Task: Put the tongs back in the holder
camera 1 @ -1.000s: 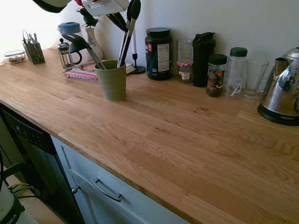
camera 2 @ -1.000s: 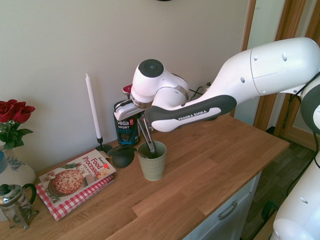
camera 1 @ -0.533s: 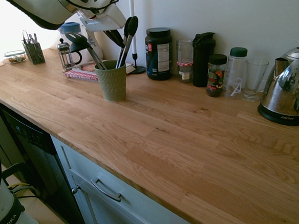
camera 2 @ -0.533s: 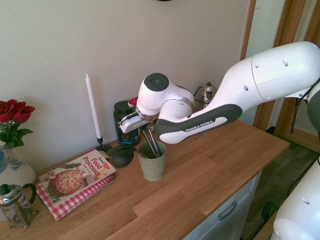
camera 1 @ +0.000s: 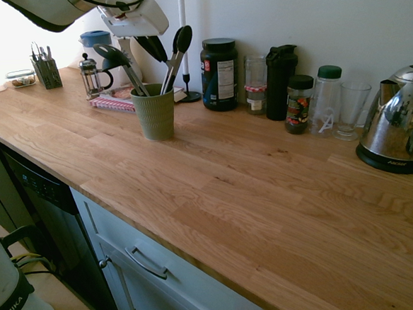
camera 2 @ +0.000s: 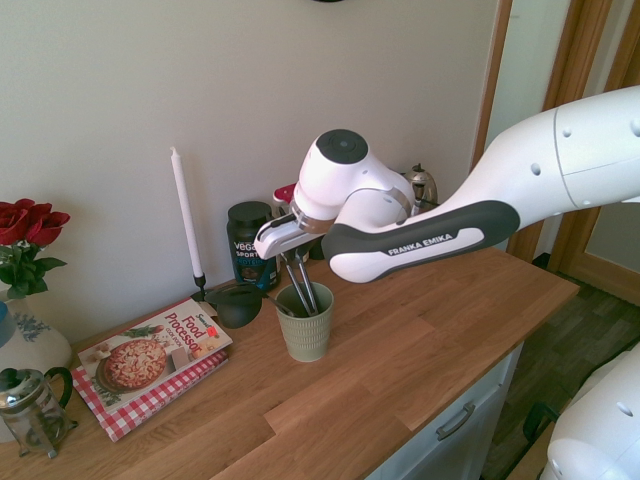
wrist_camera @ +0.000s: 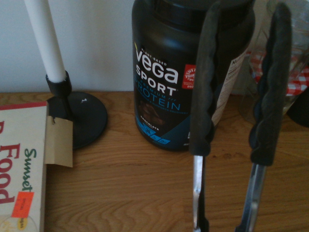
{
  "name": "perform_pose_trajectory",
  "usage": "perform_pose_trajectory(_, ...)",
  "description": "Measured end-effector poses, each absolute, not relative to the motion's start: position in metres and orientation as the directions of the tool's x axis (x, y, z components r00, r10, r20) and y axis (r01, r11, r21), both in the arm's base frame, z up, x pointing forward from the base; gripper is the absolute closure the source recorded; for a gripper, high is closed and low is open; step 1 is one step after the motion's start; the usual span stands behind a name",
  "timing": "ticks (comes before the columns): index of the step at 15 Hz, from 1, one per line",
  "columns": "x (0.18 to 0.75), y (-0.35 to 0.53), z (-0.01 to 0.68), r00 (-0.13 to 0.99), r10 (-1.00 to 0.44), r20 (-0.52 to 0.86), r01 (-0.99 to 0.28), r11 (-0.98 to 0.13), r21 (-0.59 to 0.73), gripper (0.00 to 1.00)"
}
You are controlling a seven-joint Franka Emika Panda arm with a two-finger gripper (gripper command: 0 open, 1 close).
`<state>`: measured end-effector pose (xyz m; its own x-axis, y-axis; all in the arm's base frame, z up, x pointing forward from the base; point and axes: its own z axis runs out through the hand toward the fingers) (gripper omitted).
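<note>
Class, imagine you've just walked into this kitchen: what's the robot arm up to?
The arm's gripper hangs over the counter, just above the green ribbed cup that serves as the holder. The metal tongs stand in the cup, black tips upward and spread apart, beside a black ladle. So the tongs appear to be back where the task wants them, though the pictures don't settle whether the gripper still touches them.

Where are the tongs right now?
First exterior view: the tongs stand in the green ribbed holder, black tips up, to the right of the ladle.
</note>
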<state>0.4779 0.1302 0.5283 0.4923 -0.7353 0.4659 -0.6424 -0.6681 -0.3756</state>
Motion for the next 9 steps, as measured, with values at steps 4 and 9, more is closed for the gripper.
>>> perform_pose_trajectory(4, 0.444, 0.085, 0.572, 0.568, -0.755, 0.326, -0.702, -0.652, -0.286, 0.00)
perform_pose_trajectory(9, 0.409, -0.017, 0.537, 0.720, -0.692, 0.052, -0.687, -0.721, -0.084, 0.00)
